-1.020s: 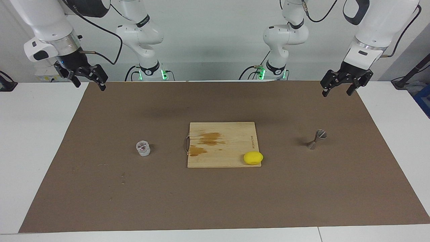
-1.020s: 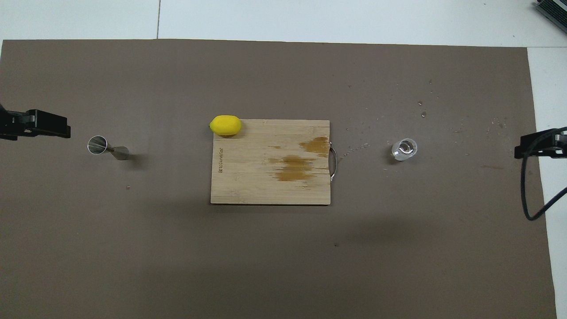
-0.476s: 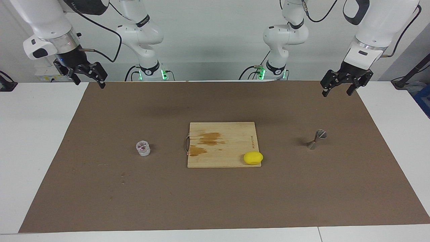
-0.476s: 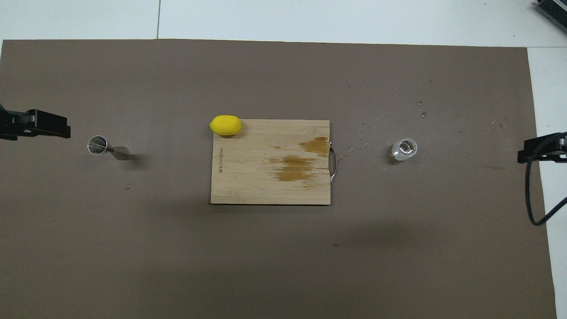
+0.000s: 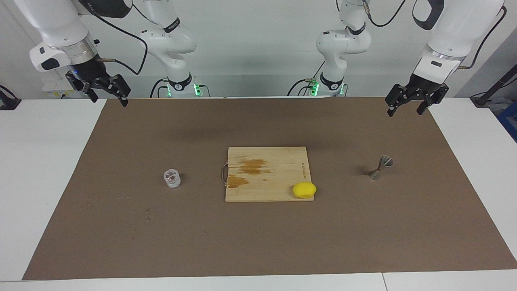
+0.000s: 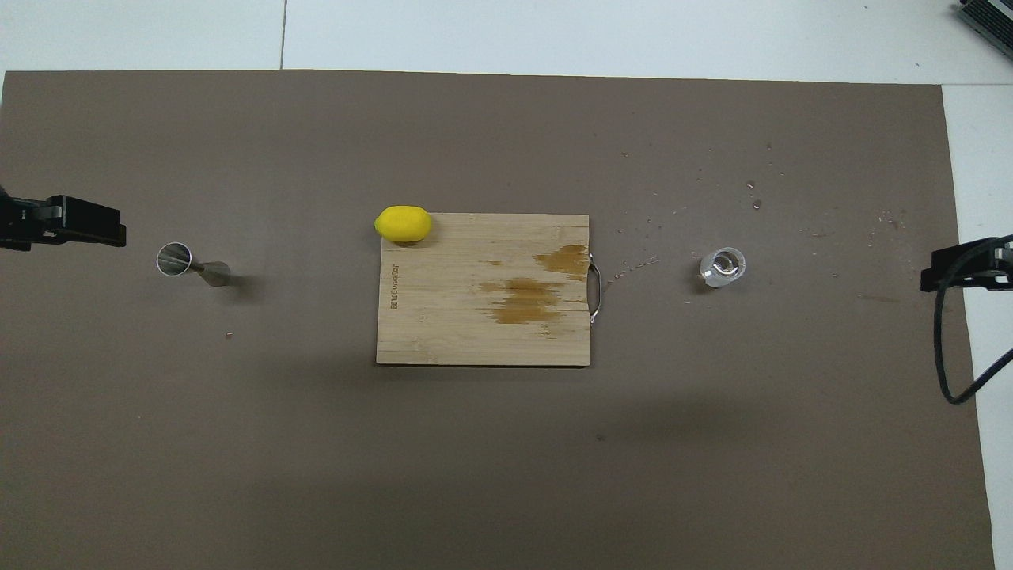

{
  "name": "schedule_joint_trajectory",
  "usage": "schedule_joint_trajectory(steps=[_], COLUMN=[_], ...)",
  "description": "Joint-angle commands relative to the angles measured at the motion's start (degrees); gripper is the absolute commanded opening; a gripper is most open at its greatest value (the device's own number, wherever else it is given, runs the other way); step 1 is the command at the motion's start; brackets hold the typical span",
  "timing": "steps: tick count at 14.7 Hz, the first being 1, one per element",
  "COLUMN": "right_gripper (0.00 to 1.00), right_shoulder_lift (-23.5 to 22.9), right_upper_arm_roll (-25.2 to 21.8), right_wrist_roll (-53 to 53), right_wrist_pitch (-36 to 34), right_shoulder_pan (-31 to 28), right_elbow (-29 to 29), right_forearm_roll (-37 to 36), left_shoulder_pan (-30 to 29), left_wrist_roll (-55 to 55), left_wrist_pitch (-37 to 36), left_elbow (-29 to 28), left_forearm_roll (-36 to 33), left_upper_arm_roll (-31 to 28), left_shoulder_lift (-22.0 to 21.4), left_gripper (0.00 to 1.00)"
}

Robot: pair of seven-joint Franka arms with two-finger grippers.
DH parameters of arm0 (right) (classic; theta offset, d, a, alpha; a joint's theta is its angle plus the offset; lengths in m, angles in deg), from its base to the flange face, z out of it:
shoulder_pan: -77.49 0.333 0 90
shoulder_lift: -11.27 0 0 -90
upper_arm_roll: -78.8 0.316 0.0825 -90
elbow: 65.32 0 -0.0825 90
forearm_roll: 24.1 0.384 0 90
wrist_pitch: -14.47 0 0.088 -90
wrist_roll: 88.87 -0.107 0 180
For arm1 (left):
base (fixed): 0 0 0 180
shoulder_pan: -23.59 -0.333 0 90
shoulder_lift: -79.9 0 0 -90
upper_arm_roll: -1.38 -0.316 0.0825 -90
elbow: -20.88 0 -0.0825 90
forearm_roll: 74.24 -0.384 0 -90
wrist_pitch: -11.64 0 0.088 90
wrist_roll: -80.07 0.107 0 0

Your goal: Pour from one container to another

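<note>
Two grippers hang empty, fingers spread: left gripper (image 5: 405,106) well apart from the upright jigger (image 5: 380,167), right gripper (image 5: 108,96) well apart from the glass cup (image 5: 172,178); both vessels flank the cutting board (image 5: 266,161).

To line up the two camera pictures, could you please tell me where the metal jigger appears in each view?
Facing view: the jigger stands on the brown mat at the picture's right, toward the left arm's end.
Overhead view: the jigger is at the picture's left, apart from the left gripper.
Shared landmark: the wooden cutting board at mid-table, a lemon on its corner.
</note>
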Motion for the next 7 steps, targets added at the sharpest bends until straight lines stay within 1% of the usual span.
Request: schedule_joint_trajectory(steps=[1,7], right_gripper=[1.00,1.00], right_shoulder_lift=[1.08,1.08], right_upper_arm_roll=[0.17,0.17], right_wrist_roll=[0.59,0.24], right_wrist_pitch=[0.32,0.23], right_shoulder_pan=[-0.19,-0.19], right_elbow=[0.95,1.13], right_forearm_roll=[-0.06,0.11], left_shoulder_pan=[-0.54,-0.98], left_wrist_roll=[-0.41,-0.33], left_wrist_pitch=[1.09,1.18], left_elbow=[-1.53,-1.53], left_forearm_roll=[0.63,0.63], left_upper_arm_roll=[0.12,0.12], left_shoulder_lift=[-1.34,-1.34], left_gripper=[1.00,1.00])
